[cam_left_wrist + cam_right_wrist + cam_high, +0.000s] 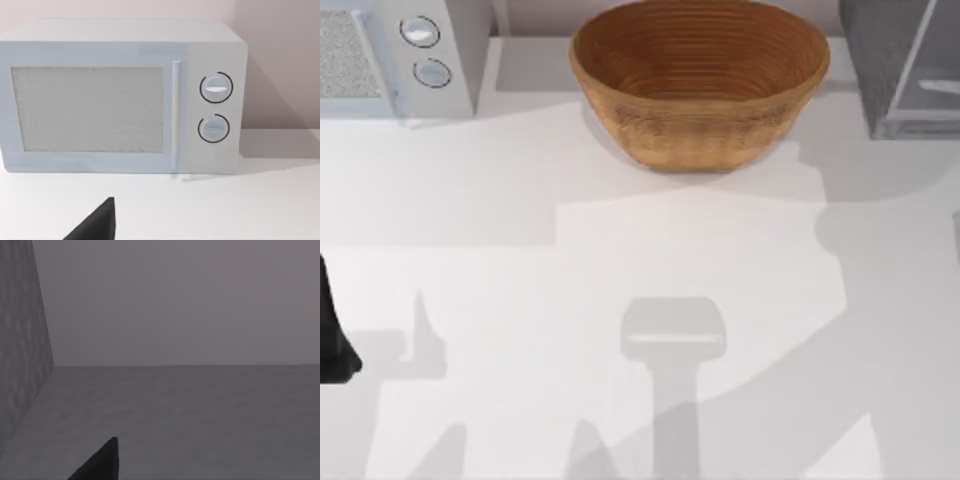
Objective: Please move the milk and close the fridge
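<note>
From above, the wicker basket sits at the far middle of the table, the microwave far left, the fridge far right with its pale door seemingly swung open. The left arm waits at the left edge.

The left wrist view faces the microwave; a dark fingertip intrudes, jaw state unclear.

The right wrist view faces a plain wall, with a speckled grey side at the left edge, likely the fridge; jaw state is again unclear. The milk's whereabouts cannot be told.

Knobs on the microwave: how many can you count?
2, both round, on the microwave front beside the mesh window: one knob directly above the other. None appear hidden.
</note>
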{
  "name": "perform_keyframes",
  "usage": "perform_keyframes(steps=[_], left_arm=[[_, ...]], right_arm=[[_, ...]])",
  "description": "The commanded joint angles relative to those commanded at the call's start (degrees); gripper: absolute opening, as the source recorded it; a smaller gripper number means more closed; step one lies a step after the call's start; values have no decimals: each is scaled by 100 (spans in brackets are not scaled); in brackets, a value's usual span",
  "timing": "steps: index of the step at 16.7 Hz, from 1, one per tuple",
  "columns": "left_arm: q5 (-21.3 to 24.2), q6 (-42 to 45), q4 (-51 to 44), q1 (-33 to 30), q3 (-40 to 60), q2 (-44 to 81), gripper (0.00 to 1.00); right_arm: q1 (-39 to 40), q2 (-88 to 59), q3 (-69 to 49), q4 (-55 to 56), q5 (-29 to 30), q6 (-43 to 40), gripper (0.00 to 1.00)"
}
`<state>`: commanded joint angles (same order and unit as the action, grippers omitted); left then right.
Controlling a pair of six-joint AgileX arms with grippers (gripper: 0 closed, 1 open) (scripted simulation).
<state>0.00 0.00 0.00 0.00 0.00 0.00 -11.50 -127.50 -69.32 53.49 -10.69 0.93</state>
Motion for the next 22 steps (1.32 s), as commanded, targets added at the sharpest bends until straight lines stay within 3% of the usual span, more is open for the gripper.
perform_keyframes(steps=[6,17,22], left_arm=[[0,0,0,0,0,0,100],[0,0,0,0,0,0,100],[0,0,0,0,0,0,100]], right_arm=[[22,2332,1270,-1243,298,207,100],[502,9668,4879,-4106,943,154,100],[933,11961,6336,-5024,1049,-12,100]])
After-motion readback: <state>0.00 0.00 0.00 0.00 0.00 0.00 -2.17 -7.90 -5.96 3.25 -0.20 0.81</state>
